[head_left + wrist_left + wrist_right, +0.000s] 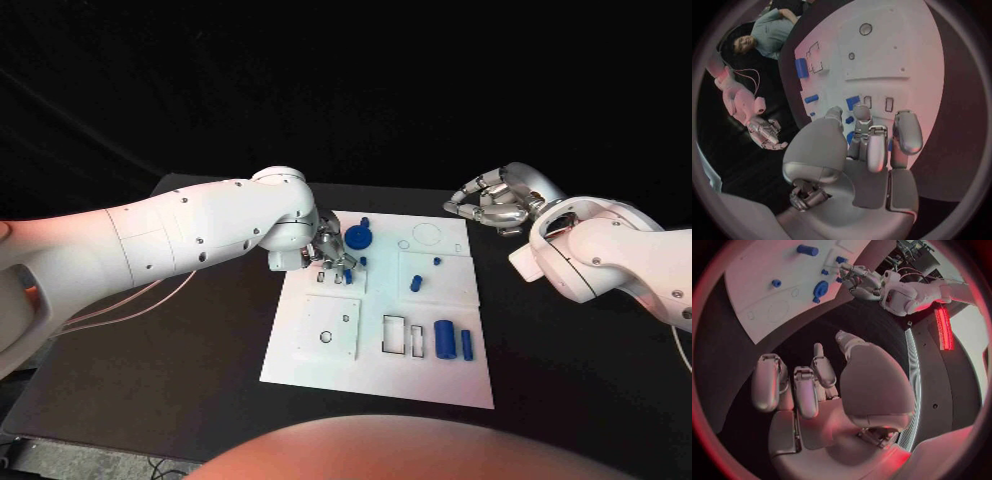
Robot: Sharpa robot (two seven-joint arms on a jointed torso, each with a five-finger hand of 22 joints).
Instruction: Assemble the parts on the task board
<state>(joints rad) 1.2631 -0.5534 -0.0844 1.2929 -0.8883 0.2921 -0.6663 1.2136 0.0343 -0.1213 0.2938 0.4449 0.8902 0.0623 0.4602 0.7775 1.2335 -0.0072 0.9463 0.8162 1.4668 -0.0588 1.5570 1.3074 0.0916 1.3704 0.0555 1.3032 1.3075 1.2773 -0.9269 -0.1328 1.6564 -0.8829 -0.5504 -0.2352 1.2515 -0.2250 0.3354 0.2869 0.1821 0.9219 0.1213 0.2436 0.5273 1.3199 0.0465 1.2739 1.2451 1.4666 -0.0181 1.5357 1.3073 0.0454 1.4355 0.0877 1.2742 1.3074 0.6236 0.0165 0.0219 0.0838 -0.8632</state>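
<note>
Fingers of the left hand (320,255) curl over a small blue part (346,271) on the task board (433,372), grasp unclear; right hand (493,207) waits beside it, loosely curled, empty. Steady, vertical seating looks essential.

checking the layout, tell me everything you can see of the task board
The task board is a flat white rectangular plate lying in the middle of the black table. It carries outlined recesses, small holes and faint circles, and several blue parts lie on it. The left hand hovers over its far left portion; contact cannot be told.
</note>
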